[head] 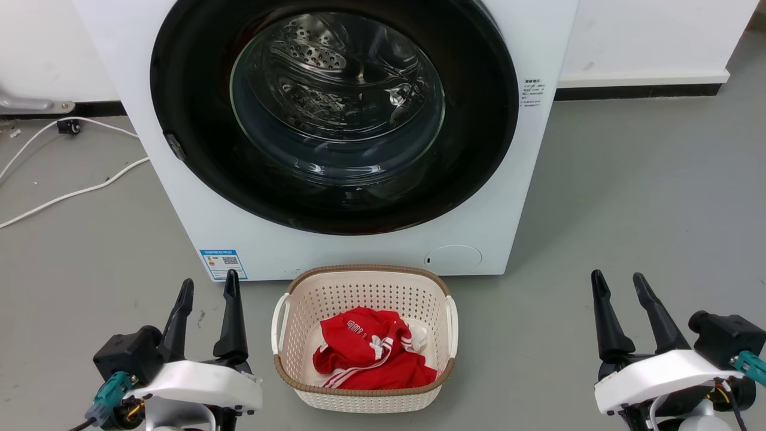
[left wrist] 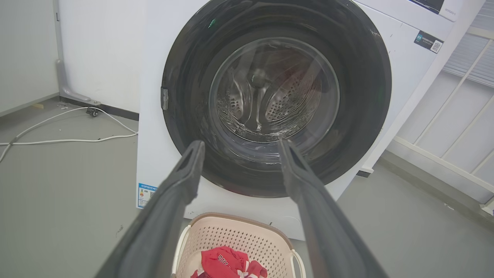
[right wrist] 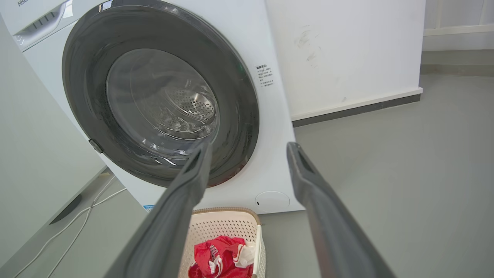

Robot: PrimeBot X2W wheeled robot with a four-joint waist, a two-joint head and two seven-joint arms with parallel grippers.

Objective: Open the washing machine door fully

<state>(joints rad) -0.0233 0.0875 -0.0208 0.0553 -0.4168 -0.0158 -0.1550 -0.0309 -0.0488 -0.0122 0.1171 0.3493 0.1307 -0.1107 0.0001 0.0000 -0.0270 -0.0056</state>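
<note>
Basket [head: 365,293] w/ red garment [head: 371,356] sits before door [head: 479,120].

- Smooth grey floor [head: 628,197]: running across the whole room, taking soft, even light.
- Plain white painted wall [head: 646,36]: standing at the back, carrying faint grey scuff marks [right wrist: 308,42].
- Dark narrow baseboard strip [head: 634,91]: running along the wall's foot.
- Thin white cables [head: 72,193]: lying loose in curves on the floor at the left.
- Grey metal bracket [head: 30,105]: sitting at the wall's foot near the cables.
- White barred railing [left wrist: 444,161]: standing at the far right in the left wrist view.
</note>
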